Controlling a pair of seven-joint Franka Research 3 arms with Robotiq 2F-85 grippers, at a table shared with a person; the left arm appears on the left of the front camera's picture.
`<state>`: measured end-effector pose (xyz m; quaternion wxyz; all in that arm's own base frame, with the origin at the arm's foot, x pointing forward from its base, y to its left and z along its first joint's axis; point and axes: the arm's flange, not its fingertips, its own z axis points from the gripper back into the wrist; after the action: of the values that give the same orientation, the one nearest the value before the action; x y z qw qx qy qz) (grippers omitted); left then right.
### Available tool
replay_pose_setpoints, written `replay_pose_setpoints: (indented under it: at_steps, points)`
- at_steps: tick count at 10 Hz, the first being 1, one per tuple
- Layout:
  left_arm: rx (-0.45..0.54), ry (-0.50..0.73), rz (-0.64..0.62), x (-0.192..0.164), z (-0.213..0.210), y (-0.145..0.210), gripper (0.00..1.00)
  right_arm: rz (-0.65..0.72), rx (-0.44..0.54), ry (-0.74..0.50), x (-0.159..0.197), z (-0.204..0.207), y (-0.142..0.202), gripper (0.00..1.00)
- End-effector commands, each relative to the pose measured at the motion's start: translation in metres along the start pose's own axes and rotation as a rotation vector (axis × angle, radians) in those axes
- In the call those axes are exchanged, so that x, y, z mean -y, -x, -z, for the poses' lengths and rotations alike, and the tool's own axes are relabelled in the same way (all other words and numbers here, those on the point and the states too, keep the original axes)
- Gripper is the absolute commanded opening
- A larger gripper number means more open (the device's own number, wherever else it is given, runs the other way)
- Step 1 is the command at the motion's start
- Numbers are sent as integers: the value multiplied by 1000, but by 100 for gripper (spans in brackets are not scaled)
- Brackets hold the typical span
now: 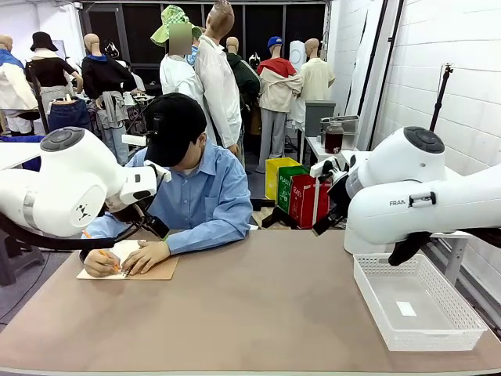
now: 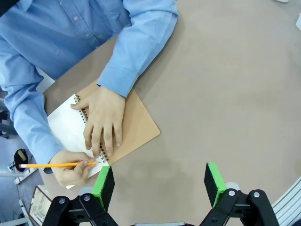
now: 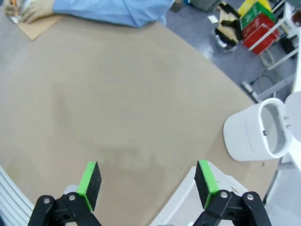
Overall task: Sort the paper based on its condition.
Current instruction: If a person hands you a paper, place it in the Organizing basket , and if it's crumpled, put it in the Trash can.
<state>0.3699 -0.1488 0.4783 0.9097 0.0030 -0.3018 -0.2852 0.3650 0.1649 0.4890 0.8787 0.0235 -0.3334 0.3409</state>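
The paper as a loose sheet is out of view. A person in a blue shirt writes with an orange pencil [image 2: 56, 165] on the white page [image 2: 66, 127] of a spiral notebook with a brown kraft cover [image 2: 138, 129] [image 1: 160, 270], their other hand flat on it. My left gripper [image 2: 160, 181] hovers open above the table, just to the side of the notebook, with nothing between its green pads. Over bare table near the robot's side, my right gripper [image 3: 146, 181] is open too, and far from the notebook [image 3: 35, 29].
A white plastic basket [image 1: 454, 309] stands at the table's right, with a small white tag [image 1: 405, 308] inside. A white bin with an open lid rises beside the table edge. Coloured boxes [image 1: 301, 196] sit on the floor beyond the table.
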Motion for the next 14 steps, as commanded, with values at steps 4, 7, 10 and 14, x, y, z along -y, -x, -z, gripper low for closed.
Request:
replay_pose_setpoints:
  at_steps: [4, 7, 10, 14]
  points:
    - [63, 8, -39, -12, -32, 1, 100, -29, 71, -53, 7, -30, -2, 100]
    - [72, 24, -56, -15, -51, 2, 100, -18, 75, -53, 9, -40, -5, 100]
    - [44, 26, -56, -14, -63, 4, 100, -19, 53, -50, 8, -46, -11, 100]
    - [41, 15, -60, -11, -70, 4, 100, -21, 60, -47, 6, -47, -10, 100]
